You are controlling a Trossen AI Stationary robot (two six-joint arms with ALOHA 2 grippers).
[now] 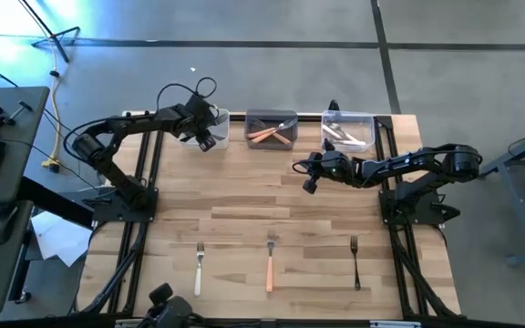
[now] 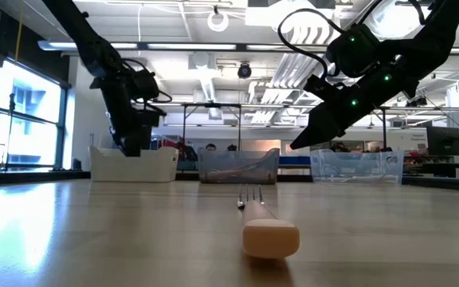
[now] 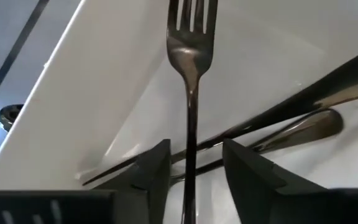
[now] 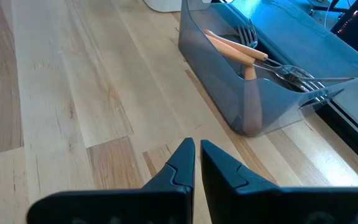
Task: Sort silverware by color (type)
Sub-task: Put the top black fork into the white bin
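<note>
My left gripper (image 1: 206, 135) hangs over the white left bin (image 1: 217, 128), open. A black-handled fork (image 3: 190, 93) stands between its fingers, tines pointing away, with a gap on each side. Other black forks (image 3: 303, 121) lie in the bin under it. My right gripper (image 1: 309, 175) is shut and empty above the table, in front of the middle bin (image 4: 272, 74), which holds orange-handled forks (image 4: 235, 46). The right bin (image 1: 349, 130) holds white-handled forks. A white-handled fork (image 1: 200, 269), an orange-handled fork (image 1: 270, 264) and a black-handled fork (image 1: 355, 264) lie flat near the table's near edge.
The three bins stand in a row along the table's far edge. The middle of the wooden table (image 1: 244, 205) lies bare between the bins and the three forks. In the low view the orange fork's handle end (image 2: 271, 237) lies close to the camera.
</note>
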